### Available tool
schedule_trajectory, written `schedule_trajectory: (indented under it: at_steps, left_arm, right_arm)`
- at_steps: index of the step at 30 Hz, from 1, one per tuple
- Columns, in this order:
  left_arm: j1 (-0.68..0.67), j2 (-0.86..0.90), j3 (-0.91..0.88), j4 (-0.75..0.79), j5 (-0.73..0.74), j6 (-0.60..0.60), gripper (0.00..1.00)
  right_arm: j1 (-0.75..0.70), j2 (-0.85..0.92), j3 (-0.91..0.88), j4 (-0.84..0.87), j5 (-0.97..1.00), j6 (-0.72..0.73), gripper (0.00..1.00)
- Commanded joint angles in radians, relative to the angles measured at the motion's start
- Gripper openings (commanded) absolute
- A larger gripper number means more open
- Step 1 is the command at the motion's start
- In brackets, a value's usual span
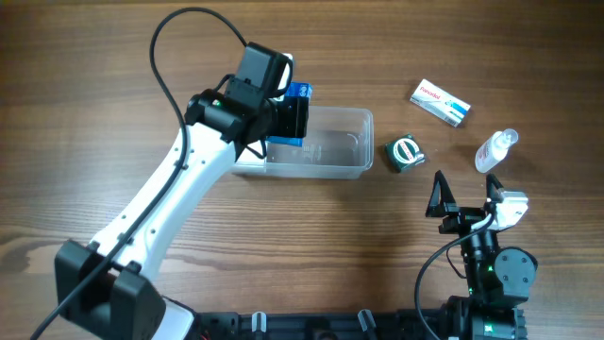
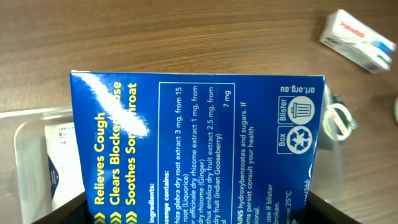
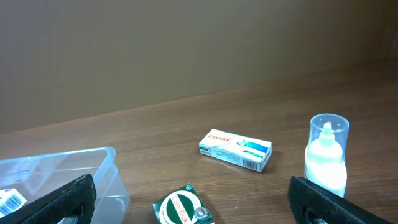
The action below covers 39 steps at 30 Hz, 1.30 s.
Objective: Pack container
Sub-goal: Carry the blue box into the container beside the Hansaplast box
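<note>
The clear plastic container (image 1: 344,142) lies in the middle of the table; it also shows in the left wrist view (image 2: 28,134) and at the left of the right wrist view (image 3: 56,171). My left gripper (image 1: 288,118) is shut on a blue lozenge box (image 2: 199,146) and holds it over the container's left end. A white box (image 2: 59,155) lies inside the container. My right gripper (image 1: 467,198) is open and empty near the front right, facing a green Zam-Buk box (image 3: 183,208).
Right of the container lie the green box (image 1: 406,152), a white medicine box (image 1: 441,102) (image 3: 236,149) and a small white dropper bottle (image 1: 495,149) (image 3: 326,152). A black cable loops over the table's back left.
</note>
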Motion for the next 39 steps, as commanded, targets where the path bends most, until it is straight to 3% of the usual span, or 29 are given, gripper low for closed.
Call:
schedule_trajectory:
  at_steps: [1, 39]
  left_arm:
    - [-0.003, 0.047, 0.001, 0.004, -0.042, -0.106, 0.70]
    - [-0.023, 0.336, 0.001, 0.040, -0.076, -0.106, 0.70]
  right_arm:
    - [0.002, 0.001, -0.005, 0.002, 0.006, -0.010, 1.00]
    - [0.002, 0.001, -0.005, 0.002, 0.006, -0.010, 1.00]
